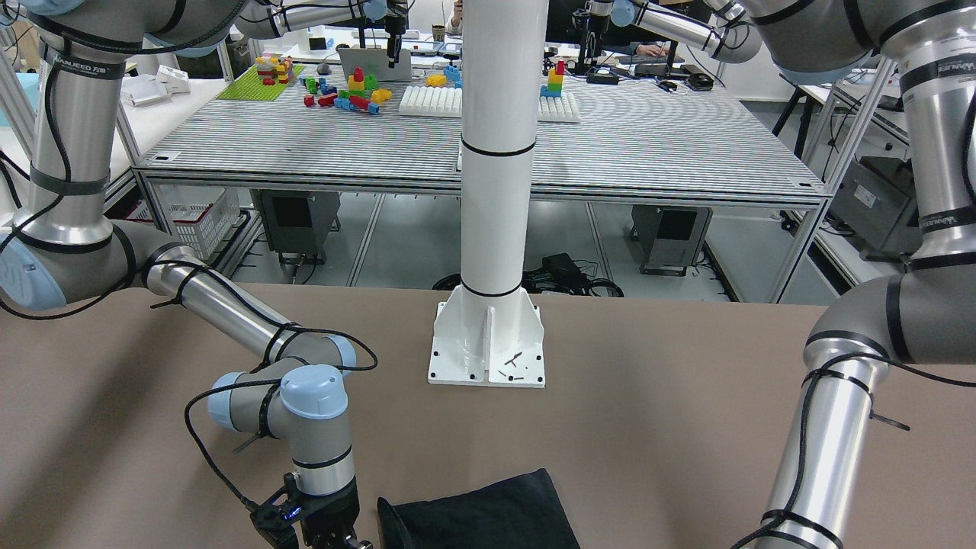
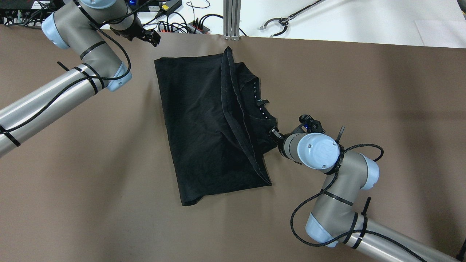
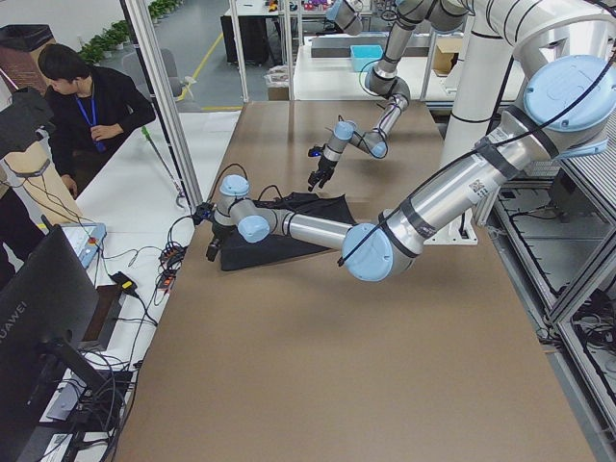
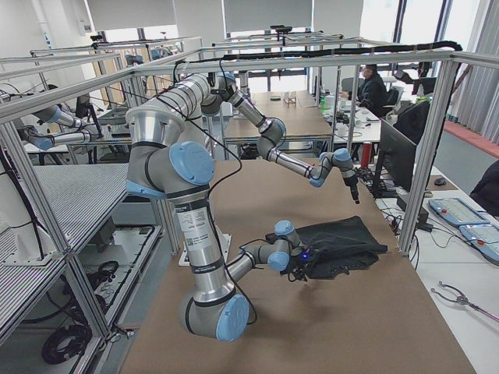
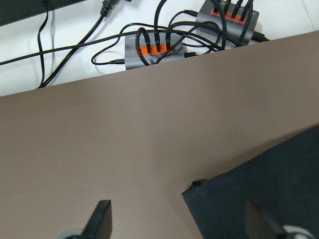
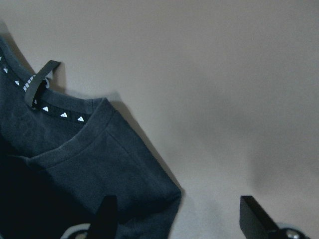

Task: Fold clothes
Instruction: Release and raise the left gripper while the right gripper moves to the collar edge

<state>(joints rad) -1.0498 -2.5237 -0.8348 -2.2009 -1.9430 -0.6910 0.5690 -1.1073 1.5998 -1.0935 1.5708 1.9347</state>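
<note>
The clothes (image 2: pixel 204 123) are one black shirt lying flat on the brown table, with one side folded over along a hemmed edge and the collar with its small white marks showing. My left gripper (image 2: pixel 150 36) is open just beyond the shirt's far left corner. In the left wrist view that corner (image 5: pixel 202 191) lies between the spread fingers (image 5: pixel 101 219). My right gripper (image 2: pixel 273 133) is open at the shirt's right edge below the collar. In the right wrist view the shoulder edge (image 6: pixel 124 169) reaches in beside one finger (image 6: pixel 106 215). Neither gripper holds anything.
A white pillar base (image 1: pixel 488 347) is bolted to the table on the robot's side. Power strips with cables (image 5: pixel 152 47) lie just past the table's far edge. A person (image 3: pixel 91 106) sits at a bench beyond that edge.
</note>
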